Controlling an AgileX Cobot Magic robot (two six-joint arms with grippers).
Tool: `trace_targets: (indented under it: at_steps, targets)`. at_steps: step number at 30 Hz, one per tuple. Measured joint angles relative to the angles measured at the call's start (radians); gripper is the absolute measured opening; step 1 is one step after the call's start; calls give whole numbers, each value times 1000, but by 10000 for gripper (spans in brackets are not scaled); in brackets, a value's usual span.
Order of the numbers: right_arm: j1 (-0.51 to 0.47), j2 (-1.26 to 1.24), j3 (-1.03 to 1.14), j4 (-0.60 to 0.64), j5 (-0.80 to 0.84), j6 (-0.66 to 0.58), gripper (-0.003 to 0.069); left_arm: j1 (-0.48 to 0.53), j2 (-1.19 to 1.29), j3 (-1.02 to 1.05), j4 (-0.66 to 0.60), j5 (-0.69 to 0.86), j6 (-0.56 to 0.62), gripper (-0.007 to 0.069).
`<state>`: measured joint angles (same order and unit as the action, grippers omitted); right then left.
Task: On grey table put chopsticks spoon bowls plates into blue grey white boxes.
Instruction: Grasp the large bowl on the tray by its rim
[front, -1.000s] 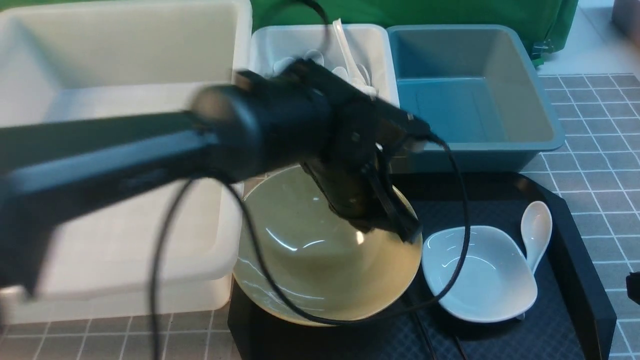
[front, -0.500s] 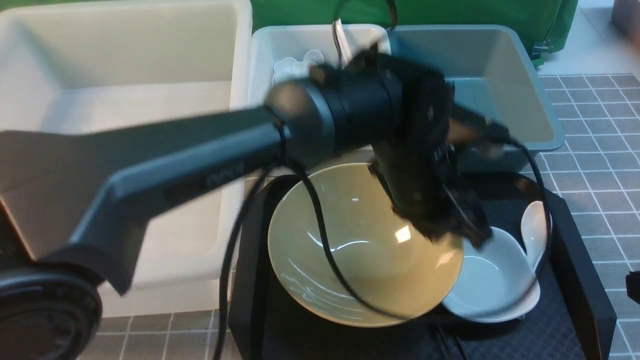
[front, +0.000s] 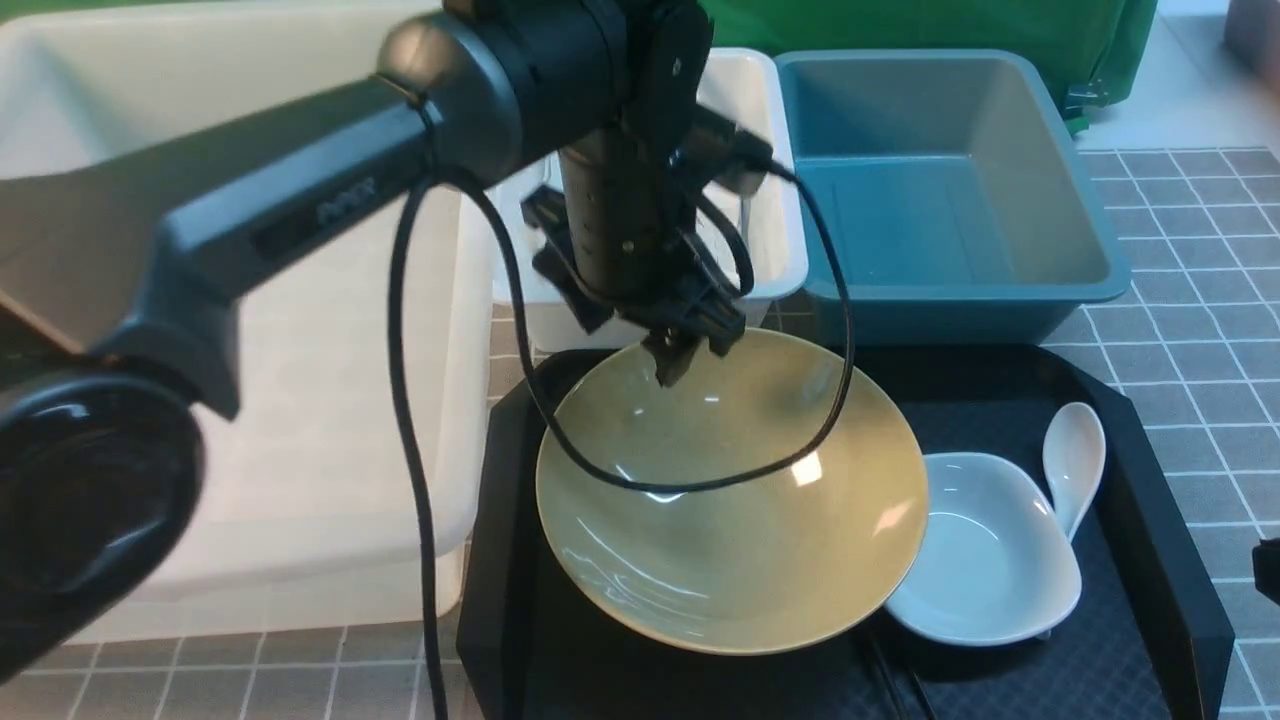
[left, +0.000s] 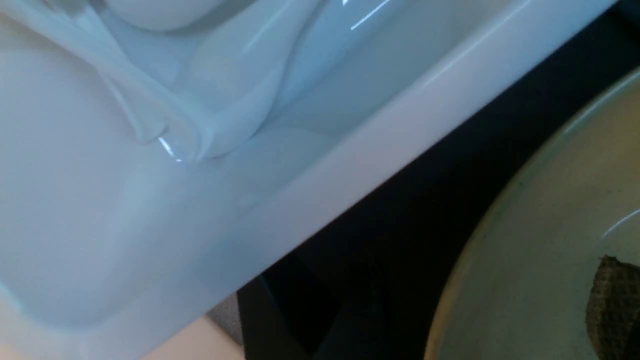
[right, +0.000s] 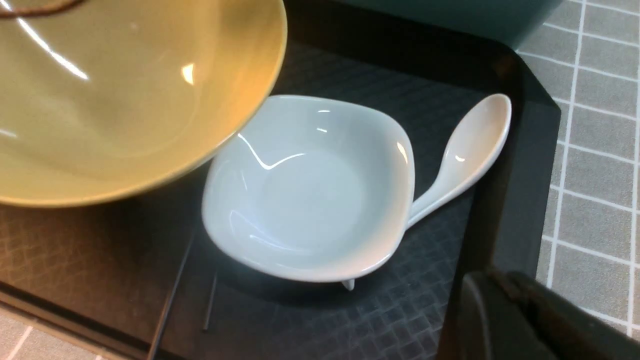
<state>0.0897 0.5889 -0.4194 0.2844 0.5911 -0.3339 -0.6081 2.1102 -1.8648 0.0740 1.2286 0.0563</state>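
Note:
A big yellow bowl (front: 730, 520) sits on the black tray (front: 1170, 540), its rim overlapping a white square dish (front: 980, 550). A white spoon (front: 1072, 460) lies beside the dish. My left gripper (front: 680, 360) points down at the bowl's far rim. One of its pads (left: 612, 300) shows over the inside of the bowl (left: 540, 225); I cannot tell how its jaws stand. My right gripper (right: 525, 315) looks shut and empty, over the tray's near right edge, clear of the dish (right: 310, 195), the spoon (right: 472, 145) and the bowl (right: 115, 100).
A large white box (front: 300, 420) stands on the left. A small white box (front: 765, 180) holding white spoons is behind the tray, also in the left wrist view (left: 350, 165). A blue-grey box (front: 950, 200) is at the back right. Thin dark sticks (right: 172, 300) lie on the tray.
The bowl shifted right, off the large white box's edge and against the white dish, then stayed put. My left gripper swung from the bowl's right rim to its far rim.

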Motion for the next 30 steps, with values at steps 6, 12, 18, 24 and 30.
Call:
trace_targets:
  at_steps: [6, 12, 18, 24, 30]
  targets:
    - [0, 0, 0, 0, -9, 2, 45, 0, 79, 5, -21, -1, -11, 473]
    - [0, 0, 0, 1, -11, 4, 46, 0, 96, 4, -52, 18, 15, 342]
    - [0, 0, 0, 1, -12, 22, 46, -2, 53, 4, -87, 15, 74, 227]
    - [0, 0, 0, 1, -13, 23, 46, 5, -74, 5, -164, 12, 146, 17]
    - [0, 0, 0, 1, -14, 23, 46, 102, -226, 6, -324, 17, 237, 5]
